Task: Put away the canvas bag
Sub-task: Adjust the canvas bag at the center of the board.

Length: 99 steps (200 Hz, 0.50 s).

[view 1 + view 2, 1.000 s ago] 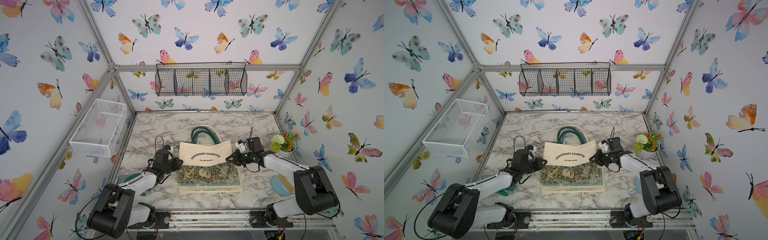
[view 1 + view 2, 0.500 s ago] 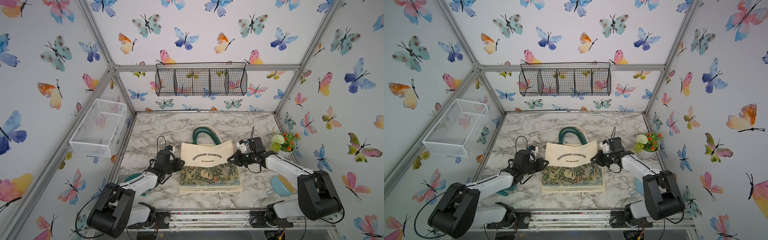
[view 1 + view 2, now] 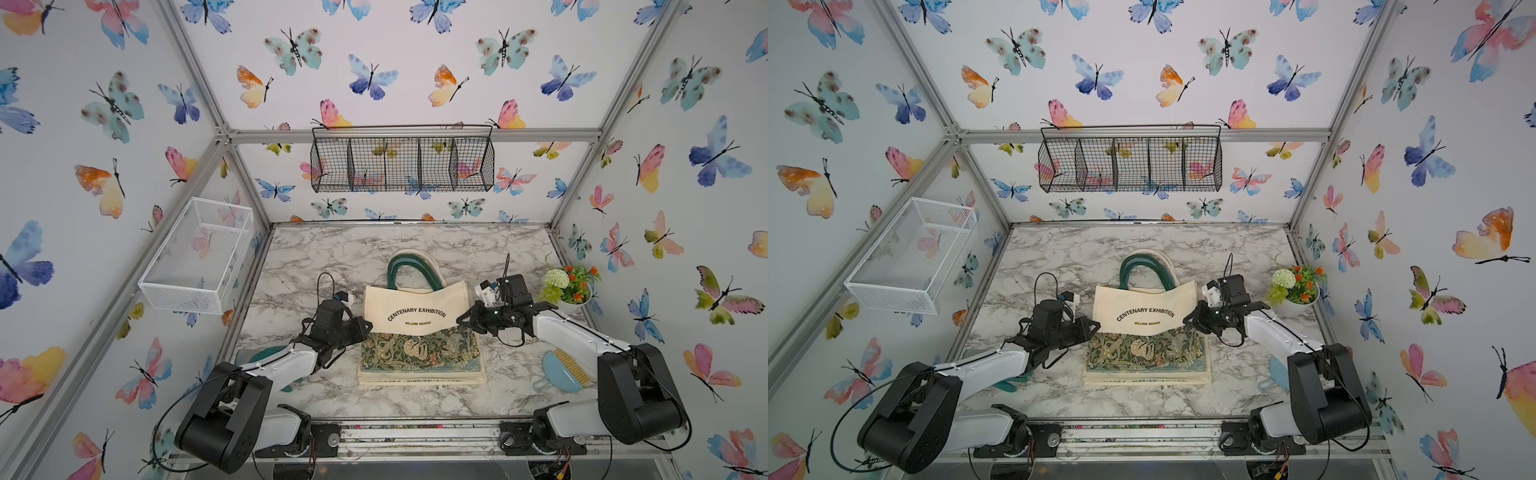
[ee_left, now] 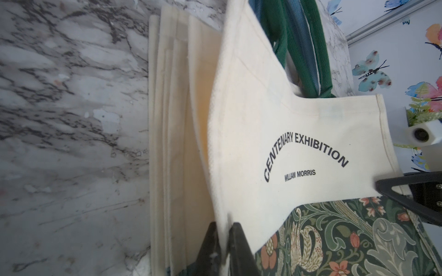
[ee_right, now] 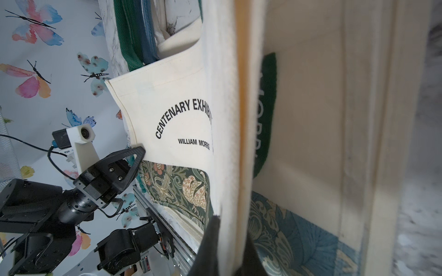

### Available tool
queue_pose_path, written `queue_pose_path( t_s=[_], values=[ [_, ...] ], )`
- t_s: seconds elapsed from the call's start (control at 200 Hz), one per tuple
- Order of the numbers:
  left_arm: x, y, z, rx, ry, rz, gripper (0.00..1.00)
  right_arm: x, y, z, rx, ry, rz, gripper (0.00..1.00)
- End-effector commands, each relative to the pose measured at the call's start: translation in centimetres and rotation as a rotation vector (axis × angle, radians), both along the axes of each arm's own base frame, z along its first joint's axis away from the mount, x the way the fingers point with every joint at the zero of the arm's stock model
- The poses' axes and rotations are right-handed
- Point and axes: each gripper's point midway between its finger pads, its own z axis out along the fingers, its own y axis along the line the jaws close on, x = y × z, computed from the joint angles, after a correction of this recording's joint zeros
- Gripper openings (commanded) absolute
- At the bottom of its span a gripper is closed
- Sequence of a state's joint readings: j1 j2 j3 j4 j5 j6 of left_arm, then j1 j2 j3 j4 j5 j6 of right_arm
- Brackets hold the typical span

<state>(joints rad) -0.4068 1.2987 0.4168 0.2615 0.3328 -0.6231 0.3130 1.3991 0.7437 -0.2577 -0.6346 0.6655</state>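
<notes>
Left gripper point(image 3: 368, 326) and right gripper point(image 3: 460, 320), jaws nearly closed, are pinching opposite side edges of cream printed canvas bag point(image 3: 415, 305) above marble worktop point(image 3: 332, 257).

canvas bag point(image 3: 415, 309): matt cream woven cloth, printed floral panel | handles point(image 3: 391, 274): green webbing | tabletop point(image 3: 332, 257): smooth marble-look, slight sheen | hanging basket point(image 3: 402, 164): black metal wire | side basket point(image 3: 195, 253): white fine metal mesh

Left arm point(image 3: 286, 361) and right arm point(image 3: 569, 332) reach low and inward, jaws pinched nearly together.
</notes>
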Motion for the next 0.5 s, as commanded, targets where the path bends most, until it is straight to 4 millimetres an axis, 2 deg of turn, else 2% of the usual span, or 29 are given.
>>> queue_pose_path(
  t_s=[0.0,0.125,0.245,0.325,0.345,0.375,0.41,0.491],
  values=[
    [-0.7,-1.9,0.6,-0.058,0.0,-0.077,0.13,0.3,-0.1,1.2,0.001,-0.037,0.004,0.02],
    [-1.2,-1.9,0.0,-0.064,0.014,-0.078,0.13,0.0,-0.6,0.4,-0.022,-0.02,-0.005,0.04],
    [-1.6,-1.7,-0.9,-0.05,0.031,-0.077,0.18,-0.7,-1.1,-1.2,-0.051,0.011,-0.005,0.11],
    [-1.6,-1.5,-1.2,-0.026,0.035,-0.081,0.24,-1.0,-1.8,-1.8,-0.096,0.012,-0.006,0.24],
    [-1.5,-1.4,-1.2,-0.017,0.036,-0.079,0.27,-1.0,-2.0,-1.9,-0.111,0.006,-0.008,0.27],
    [-1.4,-1.1,-1.2,0.005,0.035,-0.07,0.37,-0.9,-2.5,-1.8,-0.144,-0.005,-0.017,0.34],
    [-1.0,-0.5,-0.9,0.043,0.024,-0.051,0.44,-0.7,-3.4,-1.6,-0.195,-0.023,-0.038,0.4],
    [-0.2,1.2,0.4,0.131,-0.023,0.015,0.5,0.2,-5.8,-0.2,-0.326,-0.097,-0.099,0.49]
  ],
)
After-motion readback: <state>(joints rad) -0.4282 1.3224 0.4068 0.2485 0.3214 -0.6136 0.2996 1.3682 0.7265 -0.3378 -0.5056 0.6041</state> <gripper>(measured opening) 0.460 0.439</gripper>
